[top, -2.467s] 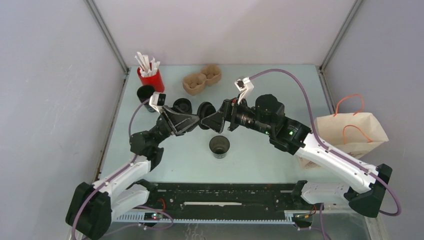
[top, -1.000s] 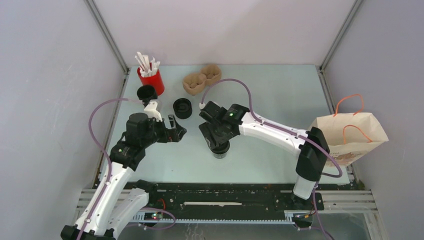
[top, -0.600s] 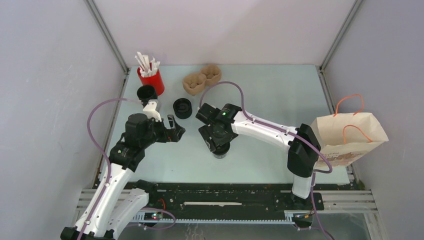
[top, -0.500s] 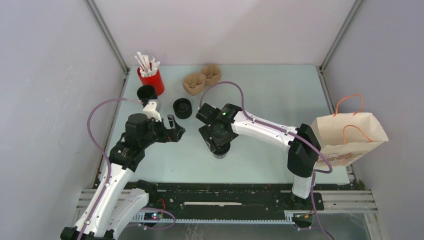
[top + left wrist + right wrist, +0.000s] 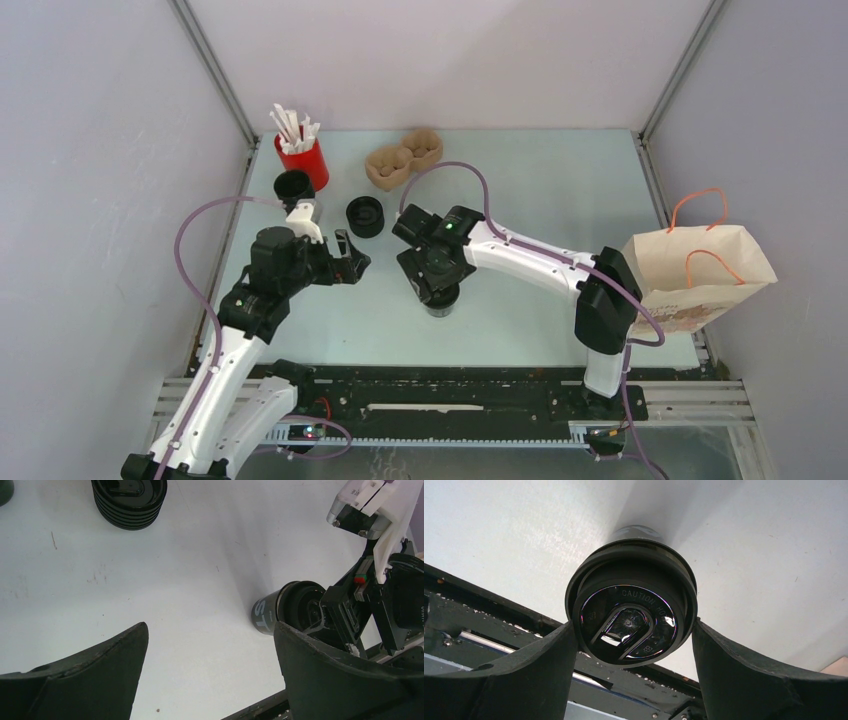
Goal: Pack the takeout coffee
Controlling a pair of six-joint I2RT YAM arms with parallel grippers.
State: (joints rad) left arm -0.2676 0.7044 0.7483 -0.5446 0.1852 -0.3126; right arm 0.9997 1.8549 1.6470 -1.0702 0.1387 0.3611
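Having come down over the coffee cup [image 5: 263, 614], the right claw [image 5: 632, 629] grasps the now-seated lid [image 5: 631, 605]; the left claw [image 5: 210, 670] hangs released. Next, probably, the paper bag [image 5: 705, 265] at right.

The raised words "CAUTION HO" are read along the curve of the black lid [image 5: 631, 617] in the right wrist view, the letters after them not being legible. In the left wrist view, the white letters "ST" are seen on the side wall of the takeout coffee cup [image 5: 265, 614]. The print on the brown paper bag [image 5: 700, 265] cannot be read.
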